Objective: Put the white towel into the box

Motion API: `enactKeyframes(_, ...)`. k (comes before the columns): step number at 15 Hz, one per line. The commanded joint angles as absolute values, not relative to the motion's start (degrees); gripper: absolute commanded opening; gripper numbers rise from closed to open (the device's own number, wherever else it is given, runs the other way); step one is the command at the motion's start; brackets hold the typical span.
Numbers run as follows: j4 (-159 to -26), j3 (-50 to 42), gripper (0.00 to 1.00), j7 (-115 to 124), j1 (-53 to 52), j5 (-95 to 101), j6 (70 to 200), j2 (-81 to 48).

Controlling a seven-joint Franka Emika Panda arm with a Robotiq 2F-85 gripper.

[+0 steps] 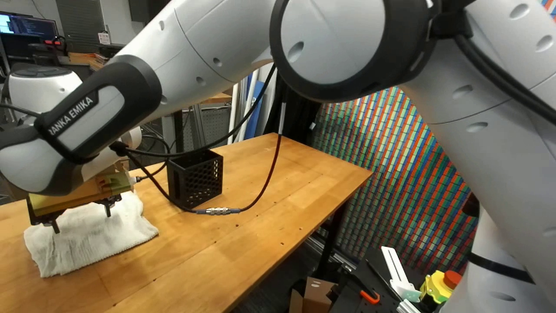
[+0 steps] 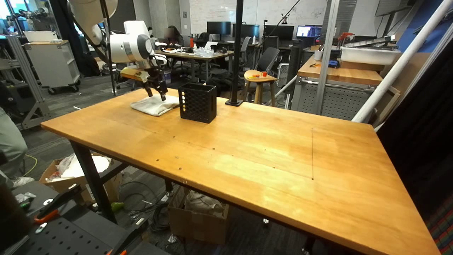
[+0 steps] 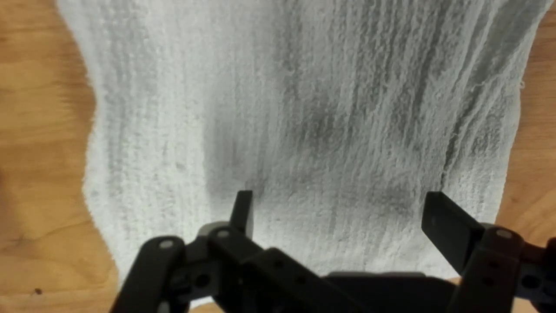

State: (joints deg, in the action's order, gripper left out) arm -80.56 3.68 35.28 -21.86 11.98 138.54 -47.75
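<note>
White towel (image 3: pixel 304 126) lies on the surface (image 2: pixel 247 159), directly below the hand (image 3: pixel 338 198); that's what the coming move turns on. In wrist view most visible cloth runs toward 12 o'clock & off the top; its near edge is just past the fingertips (image 3: pixel 443 221) toward 6. Hand is wide, nothing btwn: one tip at 9 o'clock, one at 3, both over cloth. Can't tell if they touch it. Weave ribs run approx 12-to-6, so a pinch should cross them & bunch the cloth, imo. Long axis: cropped in wrist view; in an exterior view the towel (image 1: pixel 95 239) looks longest approx 8-to-2. Only one arm (image 1: pixel 230 39), so no question of which is nearer.

Box (image 2: pixel 199 103), black w/ lattice walls, stands near the towel, approx 3 o'clock from the hand in an exterior view. Step prob = grasp: down, pinch, then carry that way.

Writing: "RANKA EMIKA" lettering (image 1: pixel 71 115) on the arm, approx 12 o'clock from the hand; 1st letter lost round the curve. Text on a dark screen (image 1: pixel 32 27), scrawl on the whiteboard (image 2: pixel 269 12) & print on a hanging tag (image 1: pixel 104 38): all too small to read. No label seen on towel or box.
</note>
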Motion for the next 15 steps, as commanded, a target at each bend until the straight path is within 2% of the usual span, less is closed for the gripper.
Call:
enactKeyframes(1,-78.9,1.9,1.00,36.6,-23.6,8.9,143.3,-52.0)
enactKeyframes(3,-80.1,1.7,1.00,37.1,-23.9,7.7,146.0,-52.5)
enactKeyframes(4,-80.3,1.3,0.89,37.4,-24.1,7.3,146.6,-52.6)
enactKeyframes(5,-81.0,1.2,0.73,37.3,-24.4,7.2,147.0,-51.9)
enactKeyframes(13,-85.1,-1.9,0.12,37.4,-27.2,9.1,144.0,-45.4)
enactKeyframes(15,-87.8,-2.6,0.00,37.0,-27.7,9.9,142.6,-42.2)
